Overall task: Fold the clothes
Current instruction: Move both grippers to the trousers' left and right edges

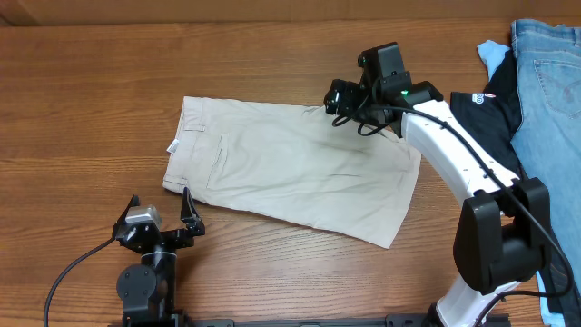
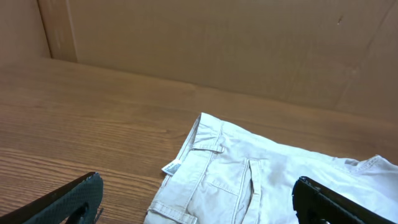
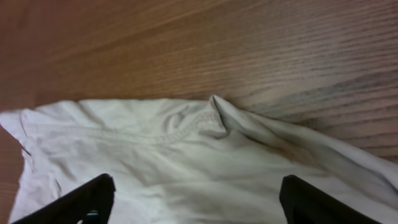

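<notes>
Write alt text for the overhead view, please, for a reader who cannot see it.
A beige garment lies flat on a wooden table. The open right hand is at its far edge; the open left hand sits near its waistband corner. At the right lie blue jeans and a black shirt.

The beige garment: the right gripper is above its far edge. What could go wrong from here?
The right gripper is open over a wrinkled seam of the beige garment; it may pinch only the top layer.
The left gripper is open and holds nothing, so the cloth could slide on the table when pulled.
The black shirt lies near the right arm and might be snagged.
</notes>
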